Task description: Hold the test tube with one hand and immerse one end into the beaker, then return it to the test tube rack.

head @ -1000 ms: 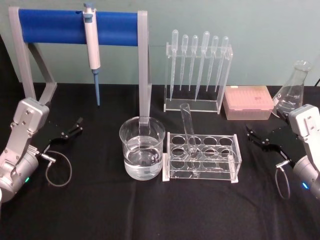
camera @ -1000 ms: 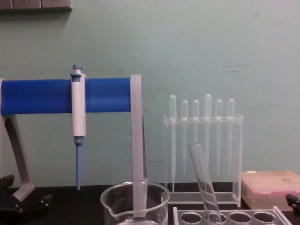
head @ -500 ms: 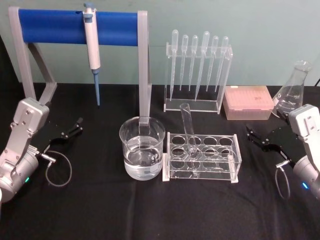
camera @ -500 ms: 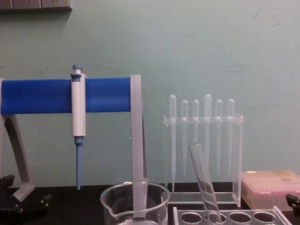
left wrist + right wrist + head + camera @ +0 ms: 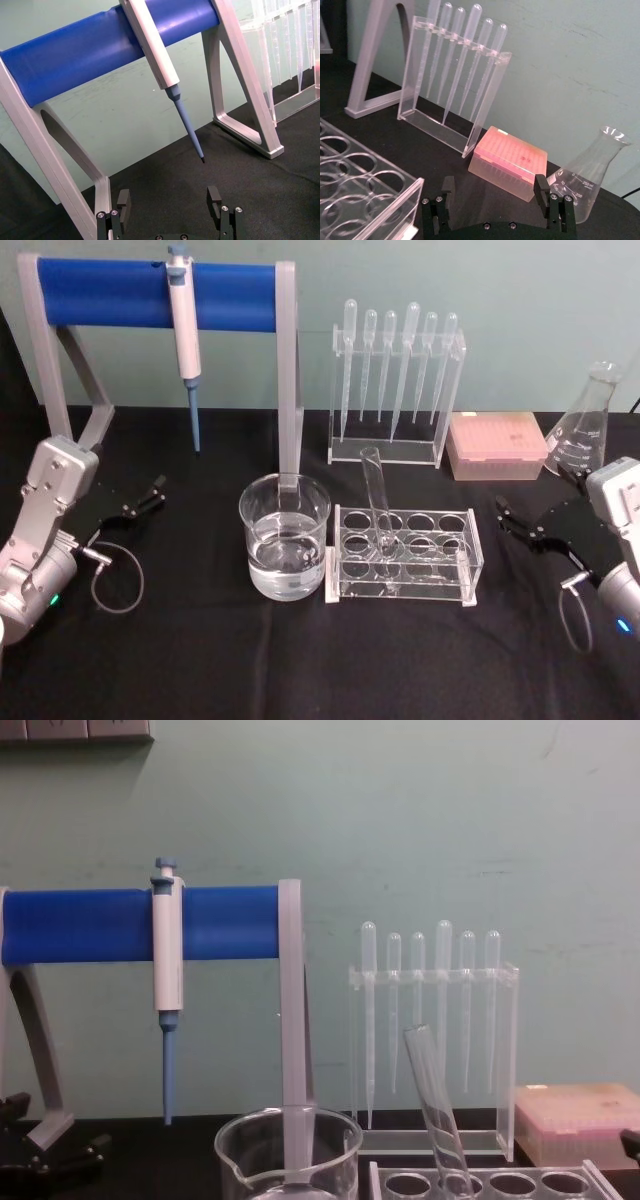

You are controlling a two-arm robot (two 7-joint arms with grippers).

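The test tube (image 5: 376,495) leans in the clear rack (image 5: 450,575) at mid table, its round bottom down in a hole and its open rim up; the chest view shows the test tube (image 5: 435,1110) tilted the same way. Left of the rack stands the beaker (image 5: 284,540), part full of clear liquid, and its rim and spout appear on the beaker (image 5: 288,1145) in the chest view. My left gripper (image 5: 150,493) rests open near the left edge, far from both; my left gripper (image 5: 169,200) holds nothing. My right gripper (image 5: 510,516) is open to the right of the rack, and my right gripper (image 5: 495,187) is empty too.
A white pipettor (image 5: 183,325) with a blue tip hangs on the blue-barred stand (image 5: 110,290) at the back left. Behind the rack stands a holder of several plastic pipettes (image 5: 395,380). A pink tip box (image 5: 497,445) and a conical flask (image 5: 585,425) sit at the back right.
My right arm has drawn back a little to the right, away from the rack. The left arm, test tube and beaker have not moved.
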